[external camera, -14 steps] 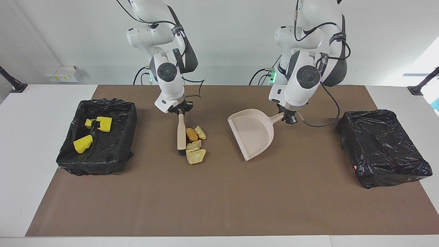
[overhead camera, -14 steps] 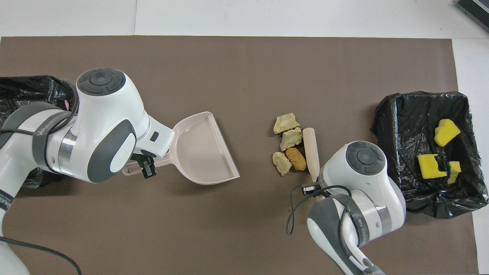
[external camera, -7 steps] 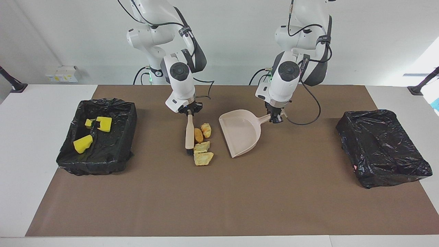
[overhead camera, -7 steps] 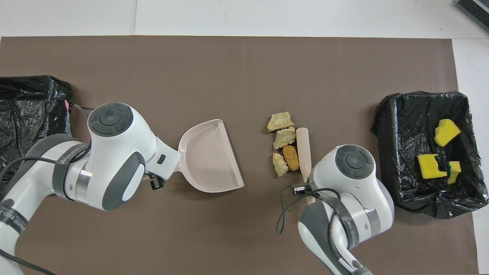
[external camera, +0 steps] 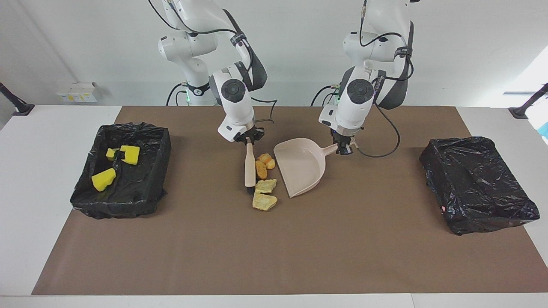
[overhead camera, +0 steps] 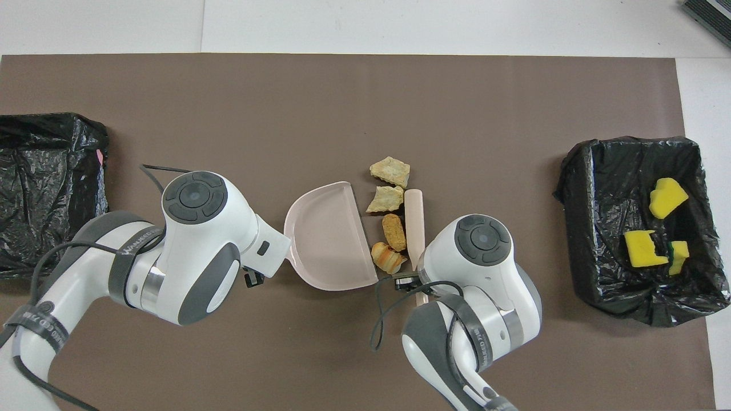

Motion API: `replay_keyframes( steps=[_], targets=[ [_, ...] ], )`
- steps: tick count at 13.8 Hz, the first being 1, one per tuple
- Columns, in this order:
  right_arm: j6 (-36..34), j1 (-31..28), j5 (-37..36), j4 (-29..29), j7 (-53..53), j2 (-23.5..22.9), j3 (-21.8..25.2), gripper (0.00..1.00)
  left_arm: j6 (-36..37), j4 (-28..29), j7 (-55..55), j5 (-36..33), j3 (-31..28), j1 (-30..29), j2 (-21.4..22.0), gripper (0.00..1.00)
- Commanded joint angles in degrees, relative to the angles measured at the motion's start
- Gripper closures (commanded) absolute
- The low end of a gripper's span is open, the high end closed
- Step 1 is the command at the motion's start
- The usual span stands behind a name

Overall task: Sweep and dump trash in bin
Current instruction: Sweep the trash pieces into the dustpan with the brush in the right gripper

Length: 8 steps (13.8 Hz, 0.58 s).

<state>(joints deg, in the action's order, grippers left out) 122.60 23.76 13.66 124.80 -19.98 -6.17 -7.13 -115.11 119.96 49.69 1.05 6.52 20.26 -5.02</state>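
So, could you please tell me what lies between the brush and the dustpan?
Four bread-like lumps lie in a row between the brush and the open edge of the dustpan, no lump inside it yet; the overhead view shows this best.

We count four tan to orange-brown lumps, three yellow sponge chunks and two black-lined bins. We also see one dustpan, one brush and two arms.

Facing camera is looking down from high across the table at the robots, toward 12 o'clock; overhead camera is looking steeply down, seemingly closer. Both are sharing the brown mat.
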Motion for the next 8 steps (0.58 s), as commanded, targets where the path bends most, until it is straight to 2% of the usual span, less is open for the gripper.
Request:
replay_keyframes(
  steps=[1,5,7,8],
  targets=[
    [0.8,0.8,6.6,-3.4,0.1,-2.1,-1.8,1.00,-2.3,0.7,0.0,0.4,-0.3,0.1,-0.2,1.00],
    [1.1,3.0,16.6,-7.1,-1.5,-2.7,-2.2,1.00,-1.3,0.5,0.9,0.4,-0.2,-0.2,-0.2,1.00],
    [-1.0,2.4,16.3,-9.0,-4.5,-2.4,-2.1,1.00,-0.7,0.1,4.7,0.6,-0.2,-1.3,-0.3,1.00],
    [-4.4,2.1,15.7,-10.1,-4.8,-1.8,-1.6,1.00,-0.7,-0.1,4.7,1.1,-0.3,-1.3,-0.3,1.00]
  ],
)
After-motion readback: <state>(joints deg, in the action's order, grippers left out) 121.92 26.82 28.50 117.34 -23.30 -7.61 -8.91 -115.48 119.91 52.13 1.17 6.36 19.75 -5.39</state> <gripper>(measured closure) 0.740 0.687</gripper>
